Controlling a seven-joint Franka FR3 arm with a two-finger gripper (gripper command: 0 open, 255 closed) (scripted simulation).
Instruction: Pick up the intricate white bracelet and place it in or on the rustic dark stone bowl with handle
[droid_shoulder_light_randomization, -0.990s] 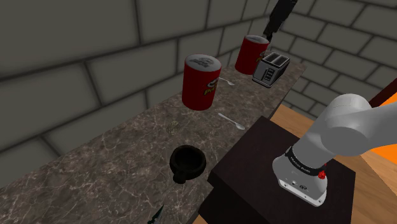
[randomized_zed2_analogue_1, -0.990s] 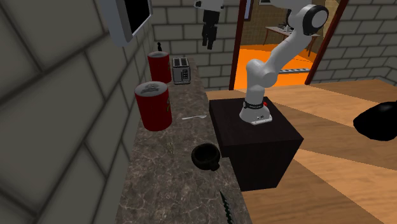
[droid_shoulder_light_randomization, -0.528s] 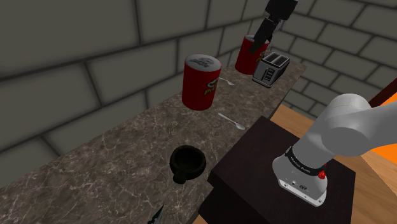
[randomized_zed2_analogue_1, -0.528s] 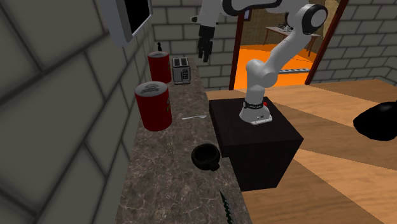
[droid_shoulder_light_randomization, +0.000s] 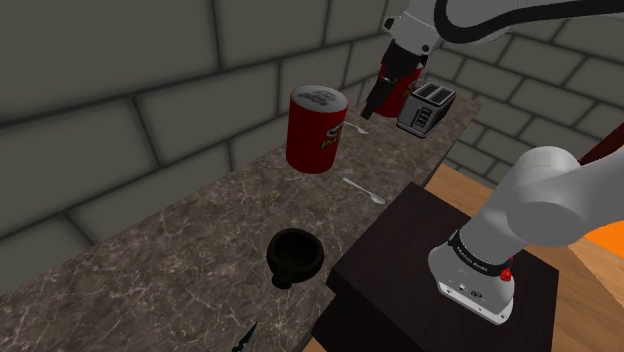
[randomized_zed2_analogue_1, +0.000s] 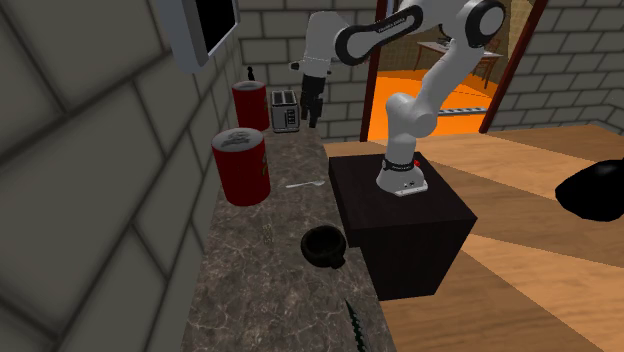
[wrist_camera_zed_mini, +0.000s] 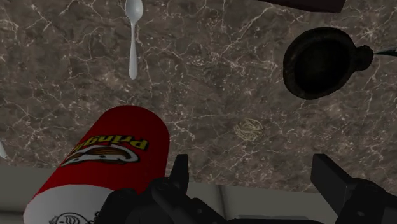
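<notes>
Tool (droid_shoulder_light_randomization: 373, 105) spread, empty. High over far end of counter (droid_shoulder_light_randomization: 170, 250), well apart from bracelet (wrist_camera_zed_mini: 248, 130).
Bracelet flat on counter, near bowl (droid_shoulder_light_randomization: 296, 255), at bowl's 11 o'clock in shoulder view.
Risks:
- Red can (droid_shoulder_light_randomization: 317, 128) at bracelet's 1 o'clock, on likely approach line. Arm may clip it.
- Bracelet thin, low. Fingers may scrape counter or close above it and miss.

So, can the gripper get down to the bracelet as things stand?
Probably yes: the gripper hangs open above the counter, where the bracelet lies flat with nothing over it. The red can stands nearby but apart from it.
</notes>
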